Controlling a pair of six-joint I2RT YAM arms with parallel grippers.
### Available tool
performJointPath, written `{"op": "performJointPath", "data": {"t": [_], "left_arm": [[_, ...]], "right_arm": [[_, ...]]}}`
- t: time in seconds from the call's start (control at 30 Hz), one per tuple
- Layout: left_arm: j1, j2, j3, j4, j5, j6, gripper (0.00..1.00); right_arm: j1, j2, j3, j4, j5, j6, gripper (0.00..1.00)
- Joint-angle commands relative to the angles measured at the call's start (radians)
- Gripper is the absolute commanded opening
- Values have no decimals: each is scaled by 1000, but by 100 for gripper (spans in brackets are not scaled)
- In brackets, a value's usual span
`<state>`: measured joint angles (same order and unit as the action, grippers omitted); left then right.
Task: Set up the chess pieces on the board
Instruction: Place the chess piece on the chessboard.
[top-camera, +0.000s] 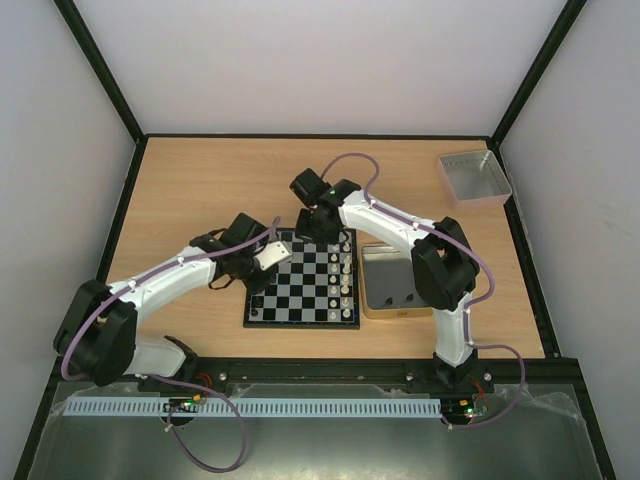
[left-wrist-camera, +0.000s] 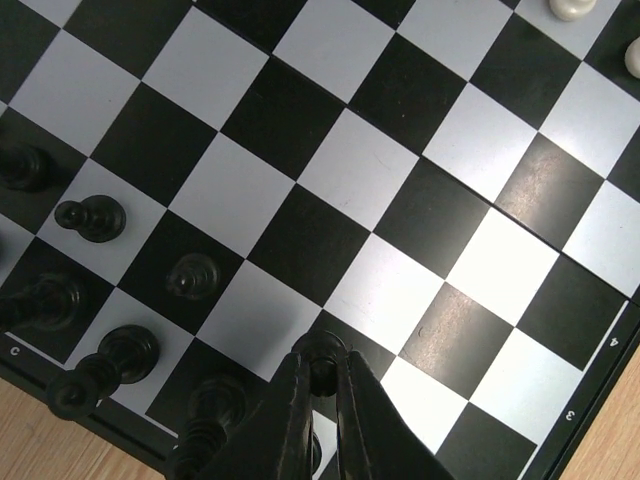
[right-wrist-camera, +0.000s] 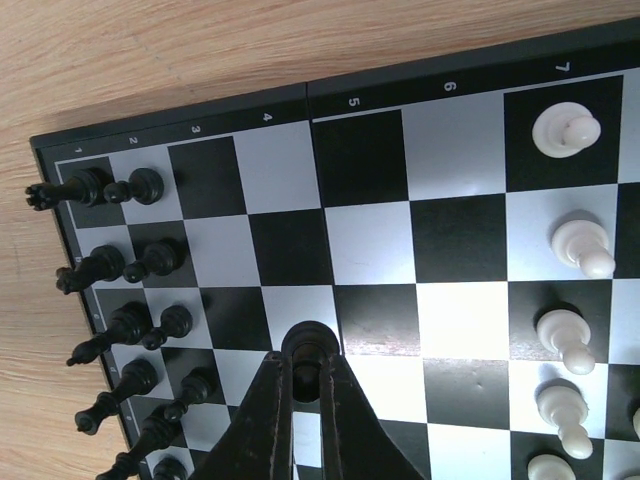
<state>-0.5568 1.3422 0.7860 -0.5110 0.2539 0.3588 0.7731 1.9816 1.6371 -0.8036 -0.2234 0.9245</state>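
Observation:
The board (top-camera: 300, 318) lies in the middle of the table, with black chess pieces (top-camera: 262, 290) down its left side and white ones (top-camera: 345, 270) down its right. My left gripper (top-camera: 272, 255) hangs over the far left squares. In its wrist view the left gripper (left-wrist-camera: 322, 355) is shut on nothing. Over the board's far edge, my right gripper (top-camera: 322, 230) is likewise shut on nothing, right of the black rows (right-wrist-camera: 145, 185). White pawns (right-wrist-camera: 565, 130) stand along the right of that view.
A gold-rimmed square tin (top-camera: 372, 300) with a dark inside sits against the board's right side, with dark pieces in it. A clear grey plastic tray (top-camera: 473, 177) stands at the back right. Black frame rails border the wooden table.

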Motion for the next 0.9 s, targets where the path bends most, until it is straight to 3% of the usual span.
{"op": "performJointPath", "data": {"t": [0.0,0.87], "left_arm": [[-6,22,-20,14,-12,8,5],[-6,101,-32,103,-39,16,6]], "right_arm": [[9,-14,-21,-24,15,-2,2],[8,-5,-25,-30,10,-19,2]]}}
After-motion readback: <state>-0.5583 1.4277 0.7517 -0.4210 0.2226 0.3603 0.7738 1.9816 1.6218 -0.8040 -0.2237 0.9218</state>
